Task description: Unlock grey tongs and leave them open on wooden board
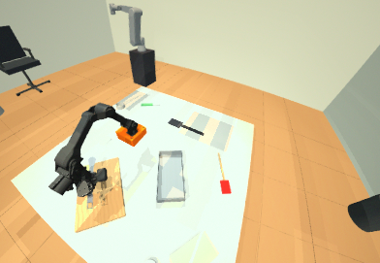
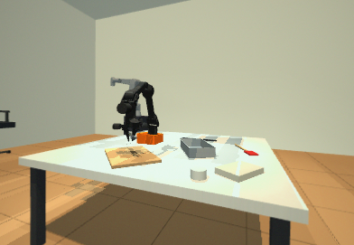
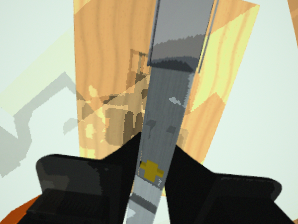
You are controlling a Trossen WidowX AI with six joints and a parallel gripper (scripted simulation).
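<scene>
The grey tongs [image 1: 90, 202] [image 3: 167, 95] are held over the wooden board [image 1: 113, 206] [image 2: 146, 160] [image 3: 102, 30]. In the wrist view they run lengthwise between my fingers, with a yellow cross mark near the fingertips. My gripper [image 1: 91, 188] [image 2: 129, 137] [image 3: 151, 137] is shut on the tongs, above the board, in the top and exterior views. The arms look close together; the lock is too small to make out, and the gripper hides part of the tongs in the top view. The roasting tin [image 1: 159, 181] [image 2: 205, 153] stands apart from the board with nothing across it.
The orange arm base [image 1: 132, 137] [image 2: 150, 138] stands behind the board. A black spatula [image 1: 191, 128] and a red-headed tool [image 1: 225, 186] [image 2: 251, 153] lie beyond the tin. A white cylinder [image 2: 199, 174] and a pale slab [image 2: 239, 171] are near the table edge.
</scene>
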